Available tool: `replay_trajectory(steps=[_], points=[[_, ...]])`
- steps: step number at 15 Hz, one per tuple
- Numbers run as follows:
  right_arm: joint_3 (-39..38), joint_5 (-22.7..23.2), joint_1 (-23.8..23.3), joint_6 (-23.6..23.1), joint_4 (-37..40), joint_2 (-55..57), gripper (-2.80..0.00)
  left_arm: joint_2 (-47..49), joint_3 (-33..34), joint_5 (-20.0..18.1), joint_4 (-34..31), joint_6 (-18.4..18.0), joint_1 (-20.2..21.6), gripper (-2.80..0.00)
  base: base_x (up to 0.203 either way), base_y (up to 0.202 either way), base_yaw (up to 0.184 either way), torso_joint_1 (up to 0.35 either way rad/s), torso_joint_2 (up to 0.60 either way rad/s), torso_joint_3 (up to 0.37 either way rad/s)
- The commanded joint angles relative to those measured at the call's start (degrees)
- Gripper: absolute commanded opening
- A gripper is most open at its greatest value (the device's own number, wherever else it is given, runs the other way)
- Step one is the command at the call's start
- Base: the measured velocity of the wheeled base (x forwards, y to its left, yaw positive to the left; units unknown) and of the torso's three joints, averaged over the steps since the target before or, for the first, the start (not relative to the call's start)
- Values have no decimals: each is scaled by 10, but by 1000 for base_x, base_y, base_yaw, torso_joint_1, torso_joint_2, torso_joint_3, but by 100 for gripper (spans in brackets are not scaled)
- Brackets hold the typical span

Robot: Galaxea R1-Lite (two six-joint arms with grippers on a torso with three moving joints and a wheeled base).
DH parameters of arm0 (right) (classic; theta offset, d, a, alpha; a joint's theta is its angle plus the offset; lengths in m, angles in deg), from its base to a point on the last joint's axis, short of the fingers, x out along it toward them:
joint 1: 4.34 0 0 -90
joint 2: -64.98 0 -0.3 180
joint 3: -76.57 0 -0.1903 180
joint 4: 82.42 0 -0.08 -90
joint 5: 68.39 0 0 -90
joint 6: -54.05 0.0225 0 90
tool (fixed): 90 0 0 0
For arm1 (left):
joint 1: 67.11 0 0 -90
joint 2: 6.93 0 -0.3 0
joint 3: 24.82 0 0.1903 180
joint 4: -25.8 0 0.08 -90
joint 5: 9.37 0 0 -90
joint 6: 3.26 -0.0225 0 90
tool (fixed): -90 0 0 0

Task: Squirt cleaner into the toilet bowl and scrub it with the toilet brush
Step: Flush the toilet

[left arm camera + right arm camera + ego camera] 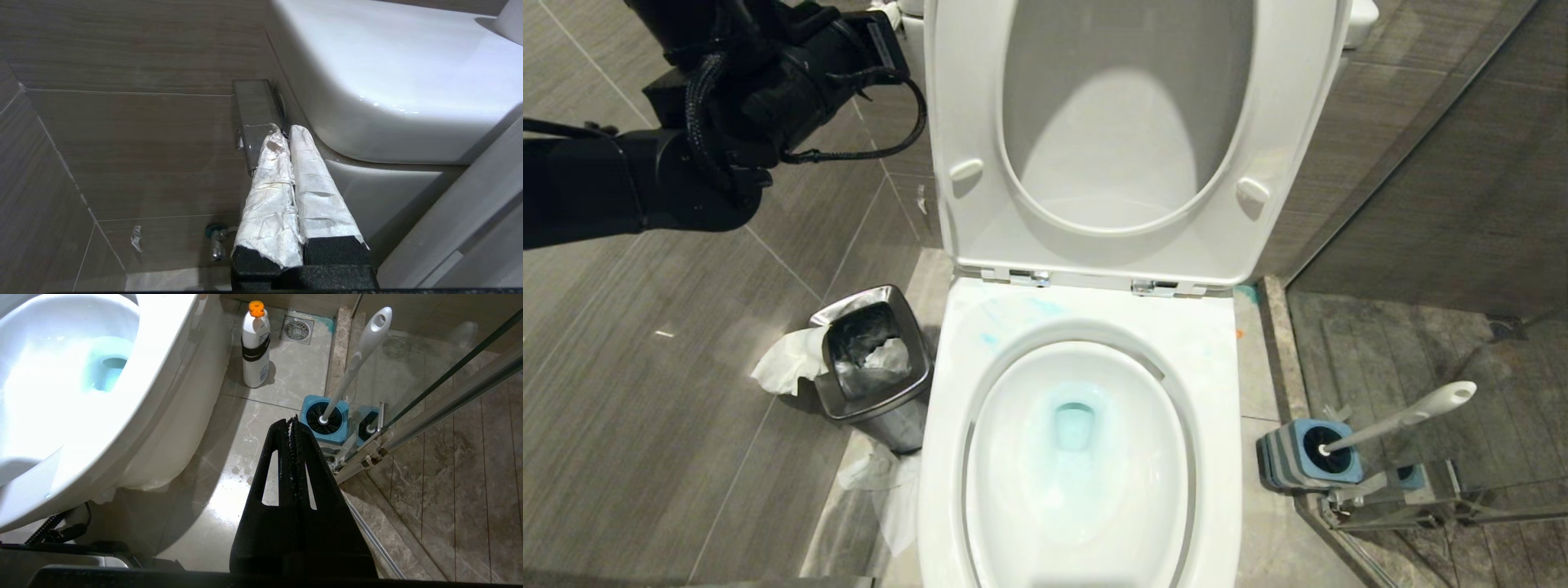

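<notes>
Brush [1401,418] untouched (left arm [645,175] raised).

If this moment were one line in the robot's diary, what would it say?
left gripper: shut, empty, raised beside tank | right gripper: shut, empty, parked | toilet brush: in holder | toilet bowl: water pale blue

A tiled bathroom: toilet bowl [1078,457], floor drain [297,330], glass shower partition [441,375].

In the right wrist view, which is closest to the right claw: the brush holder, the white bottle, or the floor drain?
From the right claw:
1. Brush holder, right beside the tips.
2. White bottle, standing on the floor by the toilet.
3. Floor drain, behind the bottle, farthest.
</notes>
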Motion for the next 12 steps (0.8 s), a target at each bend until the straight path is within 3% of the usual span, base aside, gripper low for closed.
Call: replay_trajectory(steps=[1, 4, 12], points=[[0, 1, 0, 0, 0, 0, -280, 16, -15, 0, 5, 0, 2, -280, 0, 0, 0, 0, 0, 0], [0, 0, 0, 0, 0, 0, -280, 52, -69, 0, 27, 1, 2, -280, 0, 0, 0, 0, 0, 0], [0, 0, 0, 0, 0, 0, -280, 64, -62, 0, 24, -13, 4, -280, 0, 0, 0, 0, 0, 0]])
